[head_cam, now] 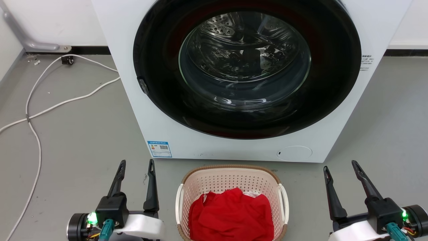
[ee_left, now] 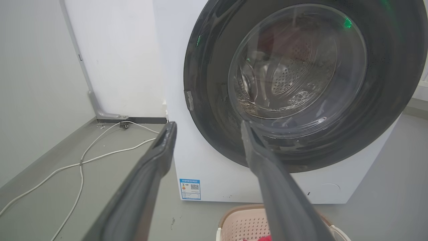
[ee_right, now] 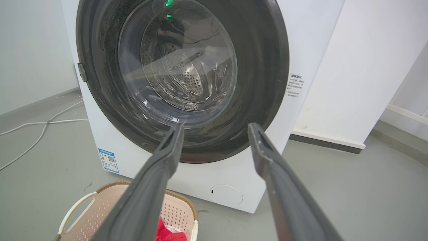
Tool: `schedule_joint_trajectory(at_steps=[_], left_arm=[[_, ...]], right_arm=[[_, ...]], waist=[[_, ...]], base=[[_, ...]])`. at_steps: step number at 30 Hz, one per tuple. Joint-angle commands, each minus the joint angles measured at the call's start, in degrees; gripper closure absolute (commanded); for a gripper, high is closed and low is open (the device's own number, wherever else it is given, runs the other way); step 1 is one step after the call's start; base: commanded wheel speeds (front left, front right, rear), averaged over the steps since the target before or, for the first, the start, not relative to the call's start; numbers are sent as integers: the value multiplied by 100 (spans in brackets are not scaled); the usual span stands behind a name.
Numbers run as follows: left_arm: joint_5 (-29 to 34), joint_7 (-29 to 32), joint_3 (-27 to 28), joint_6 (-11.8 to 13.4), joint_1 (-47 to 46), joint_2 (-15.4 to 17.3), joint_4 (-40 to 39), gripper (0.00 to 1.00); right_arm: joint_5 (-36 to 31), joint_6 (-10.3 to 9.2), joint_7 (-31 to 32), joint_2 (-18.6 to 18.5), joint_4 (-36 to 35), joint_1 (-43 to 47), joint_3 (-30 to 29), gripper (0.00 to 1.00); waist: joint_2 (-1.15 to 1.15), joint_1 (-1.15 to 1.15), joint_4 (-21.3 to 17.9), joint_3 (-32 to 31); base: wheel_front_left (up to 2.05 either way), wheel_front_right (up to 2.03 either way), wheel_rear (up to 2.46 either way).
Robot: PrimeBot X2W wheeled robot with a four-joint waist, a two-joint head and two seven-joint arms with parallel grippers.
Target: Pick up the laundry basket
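A: Is the cream plastic basket with holes and a brown rim point(head_cam: 230, 182) picked up yet?

B: No. It is set on the grey floor point(head_cam: 83, 134) between the left claw point(head_cam: 137, 161) and the right claw point(head_cam: 339, 164). Both are spread; nothing is held.

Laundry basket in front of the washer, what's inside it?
The cream perforated plastic laundry basket holds a crumpled red cloth, with a white scrap behind it. Anything underneath is covered.

Head downward; wrists toward washer point(head_cam: 247, 67)
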Motion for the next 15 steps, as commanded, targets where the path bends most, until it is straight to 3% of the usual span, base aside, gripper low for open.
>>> schedule_joint_trajectory(at_steps=[1,15], left_arm=[[65,-24,24,55,74,14,31,0],[238,-23,7,173,58,12,89,0]], right_arm=[[14,-4,-12,-7,12,43,1,0],[24,-4,-12,-7,36,50,3,0]], waist=[[0,0,-1,-3],[0,0,3,-15]], base=[[0,0,0],[0,0,0]])
